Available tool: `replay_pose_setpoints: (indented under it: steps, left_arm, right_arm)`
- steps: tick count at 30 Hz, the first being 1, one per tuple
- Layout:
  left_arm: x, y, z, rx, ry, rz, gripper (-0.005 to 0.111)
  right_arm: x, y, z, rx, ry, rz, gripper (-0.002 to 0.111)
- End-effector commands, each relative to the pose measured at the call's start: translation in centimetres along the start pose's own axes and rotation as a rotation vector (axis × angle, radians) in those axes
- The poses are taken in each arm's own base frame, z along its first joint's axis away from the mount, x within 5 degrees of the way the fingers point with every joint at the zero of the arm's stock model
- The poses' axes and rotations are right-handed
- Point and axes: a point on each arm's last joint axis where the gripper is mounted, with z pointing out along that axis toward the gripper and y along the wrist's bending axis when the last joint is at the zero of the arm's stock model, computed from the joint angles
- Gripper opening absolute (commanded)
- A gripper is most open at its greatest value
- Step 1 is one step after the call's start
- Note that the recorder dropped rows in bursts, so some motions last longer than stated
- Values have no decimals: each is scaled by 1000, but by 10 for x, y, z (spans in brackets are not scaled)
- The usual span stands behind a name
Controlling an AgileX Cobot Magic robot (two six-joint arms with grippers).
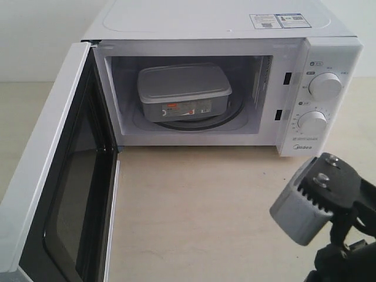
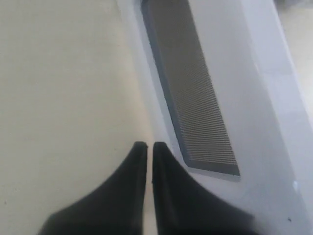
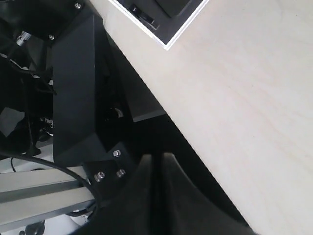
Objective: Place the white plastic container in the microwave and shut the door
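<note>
One step remains — the white plastic container sits in the microwave, so the pressed-together left tool must swing the door at eight o'clock shut.

The microwave has a smooth white shell, its door has a dark shiny window with fine dotted mesh, the white plastic container looks cloudy and smooth, and the worktop is pale matt wood.
</note>
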Motion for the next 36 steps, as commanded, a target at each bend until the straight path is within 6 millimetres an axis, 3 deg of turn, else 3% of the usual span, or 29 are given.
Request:
replay_pose_setpoints:
  steps: [1,5,7,10,12,16,19,23,31,36]
  left_arm:
    - [-12,1,15,87,47,50,4]
    - [-23,9,39,126,136,86,4]
    - [-28,-1,58,231,178,315,4]
    - [-35,-8,76,224,174,397,4]
    - [-36,-10,87,252,205,435,4]
    - [-36,-30,101,329,197,542,4]
    - [-37,-43,103,353,165,600,4]
    - [-42,-59,105,349,97,657,4]
    - [-73,-95,118,355,-21,741,4]
    - [-84,-101,113,356,-69,757,4]
  right_arm:
    - [-2,-1,-1,11,-40,-19,0]
    - [-7,-1,-2,20,-109,15,0]
    - [-12,0,-10,25,-214,25,0]
    - [-14,4,-24,23,-314,2,0]
    - [-16,9,-42,43,-372,-16,0]
    - [-16,14,-95,218,-487,-27,0]
    - [-12,11,-110,314,-489,-15,0]
    - [-6,7,-114,378,-452,9,0]
    - [-9,7,-115,370,-478,17,0]
    - [-9,7,-115,370,-479,17,0]
